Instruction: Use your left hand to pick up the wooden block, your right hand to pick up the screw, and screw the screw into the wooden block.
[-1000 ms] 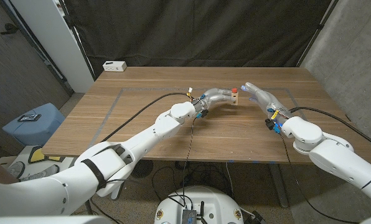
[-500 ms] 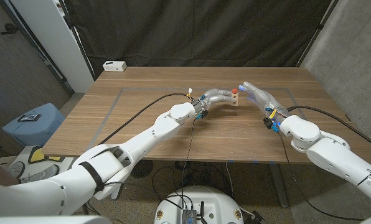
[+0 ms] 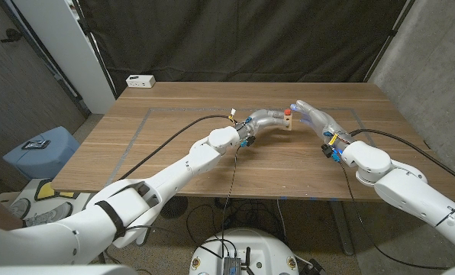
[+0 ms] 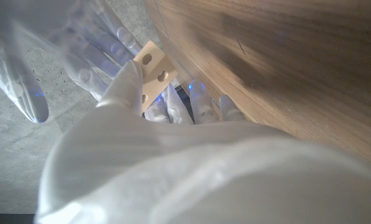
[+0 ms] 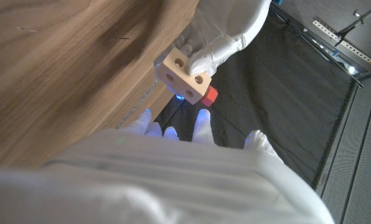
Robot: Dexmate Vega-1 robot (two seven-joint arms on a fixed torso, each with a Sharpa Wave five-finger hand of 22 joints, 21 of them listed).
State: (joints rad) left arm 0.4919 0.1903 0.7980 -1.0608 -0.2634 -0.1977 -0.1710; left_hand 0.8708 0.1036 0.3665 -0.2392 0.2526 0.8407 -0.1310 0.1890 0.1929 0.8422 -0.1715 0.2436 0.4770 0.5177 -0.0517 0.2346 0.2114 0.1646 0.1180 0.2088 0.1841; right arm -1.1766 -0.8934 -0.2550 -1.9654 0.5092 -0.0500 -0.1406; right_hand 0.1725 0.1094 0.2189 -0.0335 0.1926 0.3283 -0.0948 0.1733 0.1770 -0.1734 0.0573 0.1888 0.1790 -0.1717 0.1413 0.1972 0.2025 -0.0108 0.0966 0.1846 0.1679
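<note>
Left hand [image 3: 269, 118] gripping wooden block [image 5: 184, 73], right hand [image 3: 310, 113] apparently empty beside

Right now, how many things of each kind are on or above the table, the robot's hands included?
Robot hands: 2, the left hand and the right hand
Wooden blocks: 1, the wooden block, held by the left hand
Screws: 1, the red-headed screw, at the block
White boxes: 1, the white box at the table's far corner
Total: 5

White box [image 3: 140, 80] at the wooden table's [image 3: 182, 164] far-left corner — blue bin [image 3: 43, 150] off the table's left edge.
</note>
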